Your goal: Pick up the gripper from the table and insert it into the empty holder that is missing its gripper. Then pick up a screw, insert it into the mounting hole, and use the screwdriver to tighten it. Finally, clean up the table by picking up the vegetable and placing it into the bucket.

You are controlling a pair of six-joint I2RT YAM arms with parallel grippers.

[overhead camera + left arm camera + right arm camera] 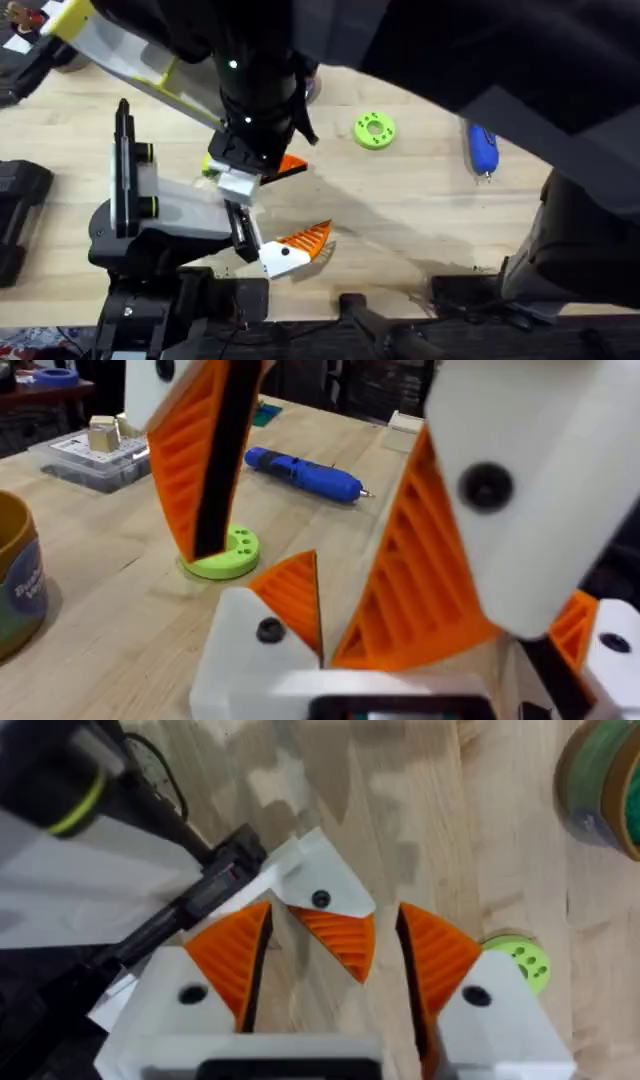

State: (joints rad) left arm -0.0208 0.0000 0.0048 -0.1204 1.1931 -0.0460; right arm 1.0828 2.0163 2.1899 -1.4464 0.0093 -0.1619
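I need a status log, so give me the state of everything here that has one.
gripper, ungripped, between the right gripper's pads
right gripper, open
holder, held out sideways
screwdriver, lying flat, untouched
disc, lying flat
bucket, upright

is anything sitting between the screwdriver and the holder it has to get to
Yes. The green disc lies on the table between the screwdriver and the holder, apart from the screwdriver. Closer to the holder, a dark arm hangs over that stretch.
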